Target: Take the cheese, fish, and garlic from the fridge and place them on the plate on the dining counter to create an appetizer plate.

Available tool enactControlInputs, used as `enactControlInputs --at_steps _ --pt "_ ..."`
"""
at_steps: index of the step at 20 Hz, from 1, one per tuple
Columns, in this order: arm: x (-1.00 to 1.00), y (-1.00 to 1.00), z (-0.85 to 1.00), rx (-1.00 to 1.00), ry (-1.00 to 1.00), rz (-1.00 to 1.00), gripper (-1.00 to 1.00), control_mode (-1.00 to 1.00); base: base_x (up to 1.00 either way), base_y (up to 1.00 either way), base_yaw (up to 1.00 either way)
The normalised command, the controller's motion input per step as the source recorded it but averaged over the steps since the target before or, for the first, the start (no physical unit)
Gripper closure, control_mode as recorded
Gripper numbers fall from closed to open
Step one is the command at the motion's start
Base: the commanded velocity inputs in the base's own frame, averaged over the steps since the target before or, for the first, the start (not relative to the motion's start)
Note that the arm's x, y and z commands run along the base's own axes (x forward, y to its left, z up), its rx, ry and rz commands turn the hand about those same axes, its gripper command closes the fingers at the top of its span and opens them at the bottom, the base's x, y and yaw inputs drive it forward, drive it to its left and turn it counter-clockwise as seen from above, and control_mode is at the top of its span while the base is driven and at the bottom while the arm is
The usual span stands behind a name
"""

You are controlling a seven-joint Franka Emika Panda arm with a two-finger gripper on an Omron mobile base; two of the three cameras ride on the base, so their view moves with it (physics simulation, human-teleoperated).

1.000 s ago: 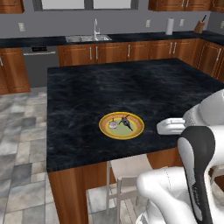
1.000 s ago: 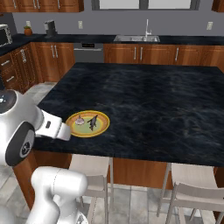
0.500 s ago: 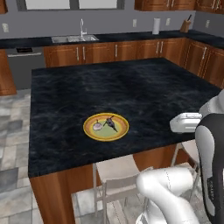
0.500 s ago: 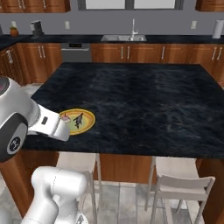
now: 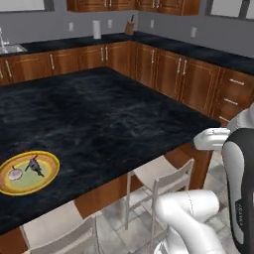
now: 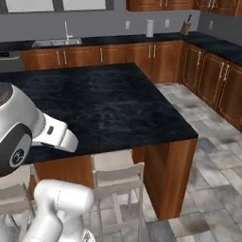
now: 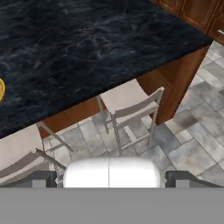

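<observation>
Resting on the black marbled table (image 5: 99, 114), the plate (image 5: 29, 172) sits near the edge closest to the robot, at the left of the left base view, with the fish (image 5: 35, 166) lying dark across its pale centre and the garlic (image 5: 15, 174) just beside it. No orange wedge can be made out on the plate, so the cheese is judged to be the piece not yet delivered, presumably in the fridge. In the hand view the claw (image 7: 109, 179) shows its two dark tips at the bottom, spread to their widest, with nothing between them; it looks down past the table edge at a stool (image 7: 129, 107) and the tiled floor (image 7: 192, 144). As for handling, a small block of cheese would likely be light and firm enough to take a pinch without crushing, though a wedge tapers — the flat parallel faces look like the better place to close on than the sloping sides, where it could squirt out. The fish is slim and probably slippery, best taken across the thick of the body, not the thin tail; the garlic is tiny, round and apt to roll. The plate itself is stiff and shallow, so things could slide off if it were nudged. No brand, label or readable writing appears on the cabinets, the table or the foods.
</observation>
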Motion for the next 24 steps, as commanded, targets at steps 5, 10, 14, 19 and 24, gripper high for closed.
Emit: enactControlInputs --at_steps 5,10,14,19,24 --pt "0.0 0.0 0.0 0.0 0.0 0.0 -1.0 1.0 -0.03 -0.87 -0.6" --pt "0.0 0.0 0.0 0.0 0.0 0.0 -1.0 1.0 0.0 -0.9 -0.63" --pt "0.0 0.0 0.0 0.0 0.0 0.0 -1.0 1.0 0.0 -0.84 -0.6" --pt "0.0 0.0 0.0 0.0 0.0 0.0 -1.0 1.0 0.17 -0.71 -0.54" --pt "0.0 0.0 0.0 0.0 0.0 0.0 -1.0 1.0 0.78 -0.16 -0.39"
